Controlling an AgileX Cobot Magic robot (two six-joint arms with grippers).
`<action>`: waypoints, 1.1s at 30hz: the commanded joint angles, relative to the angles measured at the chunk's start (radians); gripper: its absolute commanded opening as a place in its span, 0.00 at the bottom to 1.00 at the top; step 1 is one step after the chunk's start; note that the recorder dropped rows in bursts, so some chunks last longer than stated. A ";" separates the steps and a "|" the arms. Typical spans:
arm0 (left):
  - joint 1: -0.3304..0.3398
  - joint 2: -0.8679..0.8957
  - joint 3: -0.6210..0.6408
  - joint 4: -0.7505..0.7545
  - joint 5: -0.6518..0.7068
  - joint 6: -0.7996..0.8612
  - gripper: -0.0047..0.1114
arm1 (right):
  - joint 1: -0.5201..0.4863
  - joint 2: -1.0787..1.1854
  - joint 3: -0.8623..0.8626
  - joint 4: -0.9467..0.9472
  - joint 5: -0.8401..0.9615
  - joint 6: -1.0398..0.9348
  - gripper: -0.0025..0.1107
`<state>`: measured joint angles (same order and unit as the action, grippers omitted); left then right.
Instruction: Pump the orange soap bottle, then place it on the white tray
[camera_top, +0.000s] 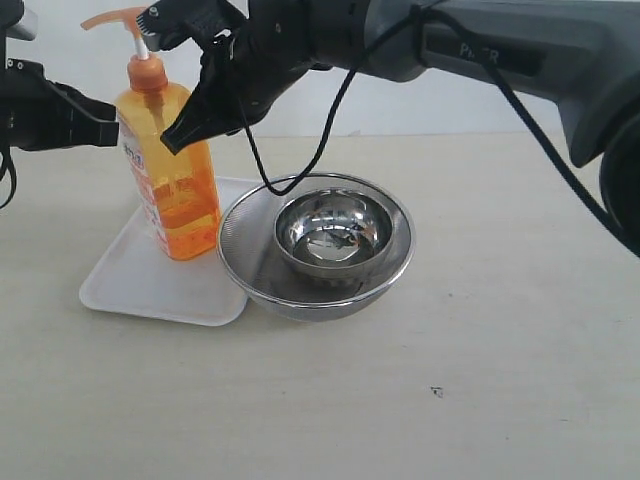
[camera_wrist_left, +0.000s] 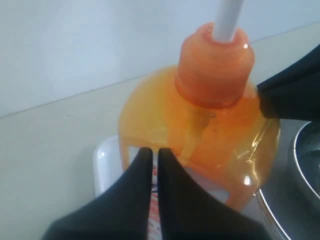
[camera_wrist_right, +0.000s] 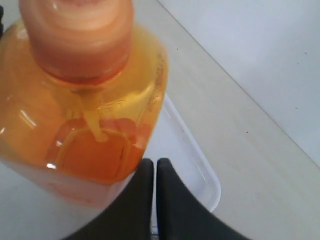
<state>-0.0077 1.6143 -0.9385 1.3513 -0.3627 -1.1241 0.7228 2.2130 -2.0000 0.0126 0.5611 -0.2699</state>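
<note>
The orange soap bottle stands upright on the white tray, near the tray's right side, with its pump head raised. My left gripper is shut, its tips at the bottle's left shoulder by the label; whether they touch is unclear. In the left wrist view the shut gripper points at the bottle above the tray. My right gripper is shut too, its tips against the bottle's upper right front. The right wrist view shows that gripper just beside the bottle, over the tray.
A round steel mesh strainer sits right of the tray, touching its edge, with a smaller steel bowl inside. A black cable hangs from the right arm above the strainer. Bare tabletop lies at the front and right.
</note>
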 joint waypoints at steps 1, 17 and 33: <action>0.003 0.000 -0.005 -0.036 -0.016 0.039 0.08 | -0.002 -0.024 -0.006 0.011 0.034 -0.026 0.02; 0.003 0.000 -0.003 -0.106 -0.003 0.097 0.08 | 0.027 -0.048 -0.006 0.003 0.101 -0.087 0.02; 0.003 0.000 -0.003 -0.106 0.037 0.109 0.08 | 0.033 -0.003 -0.006 0.179 -0.046 -0.231 0.02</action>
<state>-0.0058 1.6143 -0.9385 1.2561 -0.3140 -1.0197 0.7493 2.1924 -2.0017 0.1084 0.5141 -0.4401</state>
